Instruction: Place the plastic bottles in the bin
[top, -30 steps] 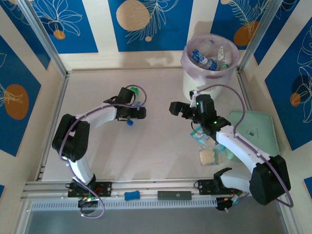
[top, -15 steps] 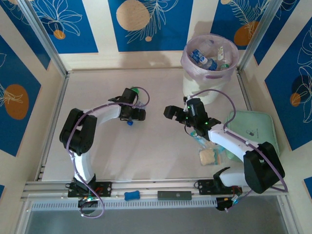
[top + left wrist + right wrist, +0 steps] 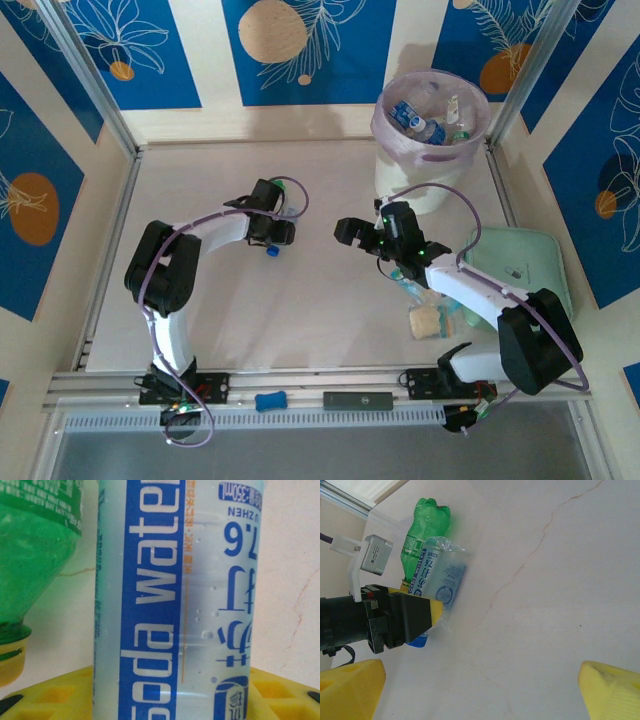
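Your left end effector (image 3: 268, 236) is pinching the clear bottle (image 3: 170, 600) across its labelled body, just to the 9 o'clock side of the middle of the surface (image 3: 200, 310). In its wrist view the bottle sits hard up between the yellow pads (image 3: 50, 697). Your right end effector (image 3: 350, 232) is spread wide and holds nothing. It hovers on the 3 o'clock side, facing the other across bare surface. I judge it is held there to keep clear of the grasp, or to be ready for a hand-over, since the bin (image 3: 430, 152) stands in the far corner at 1 o'clock, on the right arm's side.

The grip falls mid-body, probably because that is the straightest stretch. It may also keep the pads off the green bottle (image 3: 422, 525), which lies right against the clear one.

The clear bottle is thin see-through plastic with a blue-and-white "soda water" label, fine droplets on its wall, and a blue cap pointing to 6 o'clock in the top view. From the right wrist its wall looks crumpled, so expect it to give under the pinch. The green bottle is tinted, with a lumpy base and a yellow cap.

From the grasp, the bin lies at about 2 o'clock and already holds several bottles (image 3: 420, 118).
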{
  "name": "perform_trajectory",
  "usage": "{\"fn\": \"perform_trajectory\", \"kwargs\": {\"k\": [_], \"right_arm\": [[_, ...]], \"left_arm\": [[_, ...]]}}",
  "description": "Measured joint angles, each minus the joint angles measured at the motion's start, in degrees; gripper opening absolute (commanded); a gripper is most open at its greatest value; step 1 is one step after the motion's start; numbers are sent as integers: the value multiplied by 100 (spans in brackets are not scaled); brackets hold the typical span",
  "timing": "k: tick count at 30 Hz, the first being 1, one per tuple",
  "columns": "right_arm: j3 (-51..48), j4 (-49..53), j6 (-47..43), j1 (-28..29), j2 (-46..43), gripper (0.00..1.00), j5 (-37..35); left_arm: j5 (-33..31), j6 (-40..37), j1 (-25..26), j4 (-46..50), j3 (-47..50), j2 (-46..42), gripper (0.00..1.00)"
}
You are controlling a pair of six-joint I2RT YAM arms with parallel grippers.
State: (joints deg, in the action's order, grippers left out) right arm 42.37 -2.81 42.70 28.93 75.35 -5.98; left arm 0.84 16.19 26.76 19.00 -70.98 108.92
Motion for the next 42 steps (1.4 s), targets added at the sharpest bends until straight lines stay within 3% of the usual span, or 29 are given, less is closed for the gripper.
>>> {"fn": "perform_trajectory", "kwargs": {"k": [9,16,26,39,42], "right_arm": [[160,-44,105,35,214,99,212],[402,-273,343,37,474,99,619],[748,-752,688,186,1082,100,1158],[966,-927,837,345,1624,84,1379],[1010,-968,837,345,1687,76,1397]], "left_arm": [[516,289,0,-584,671,-518,51],[1392,752,42,-1884,1875,-1416,49],[1718,905,562,-3023,2691,-2017,49],[1670,901,887,-3392,2811,-2258,49],[1672,901,918,-3449,2863,-2260,49]]}}
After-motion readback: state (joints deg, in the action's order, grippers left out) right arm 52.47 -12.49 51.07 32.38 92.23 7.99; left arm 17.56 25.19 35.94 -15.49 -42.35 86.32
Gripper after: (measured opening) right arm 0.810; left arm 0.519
